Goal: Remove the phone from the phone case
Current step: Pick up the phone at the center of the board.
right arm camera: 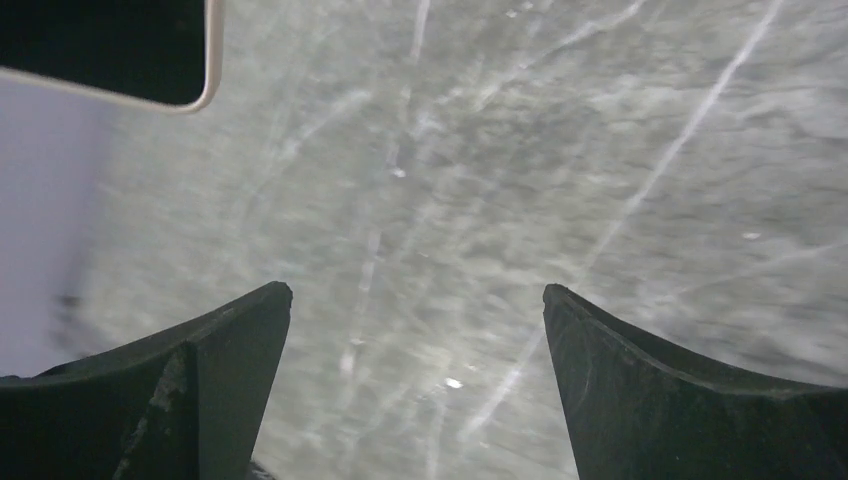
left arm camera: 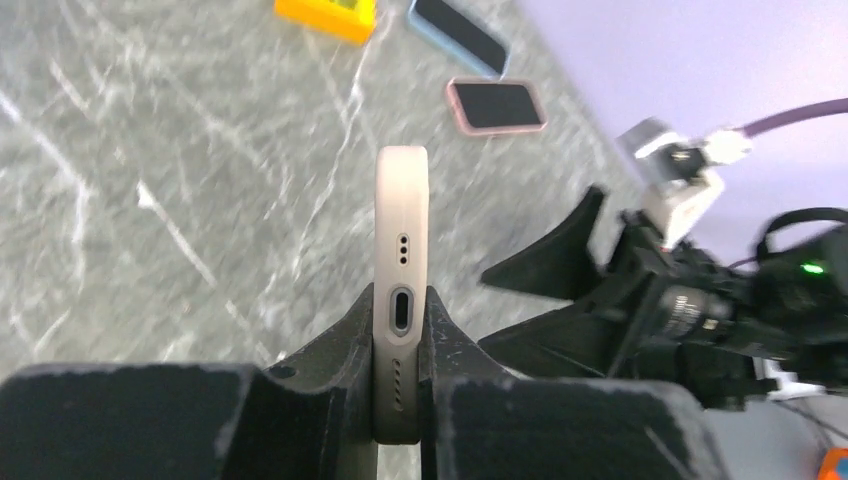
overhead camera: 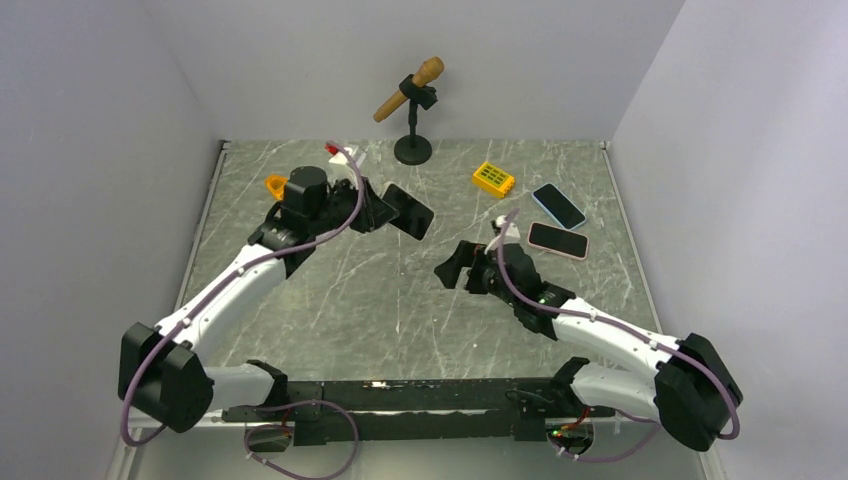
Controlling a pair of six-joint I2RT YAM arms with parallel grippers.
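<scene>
Phone (overhead camera: 410,212) in pale case (left arm camera: 401,200), held in air over bench (overhead camera: 400,310), left-centre. Left claw (left arm camera: 400,345) clamped across its faces at port end. Case likely soft, grippy; phone stiff, fragile glass. Peel case lip at free corner. Right claw (right arm camera: 415,320) spread wide, empty, near.

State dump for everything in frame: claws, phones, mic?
Cased phone: held off the table, case still on.
Left claw: shut on cased phone.
Right claw: open, empty.
Pink phone: flat on table, screen up.
Blue phone: flat on table, screen up.
Microphone: tilted in its stand.
</scene>
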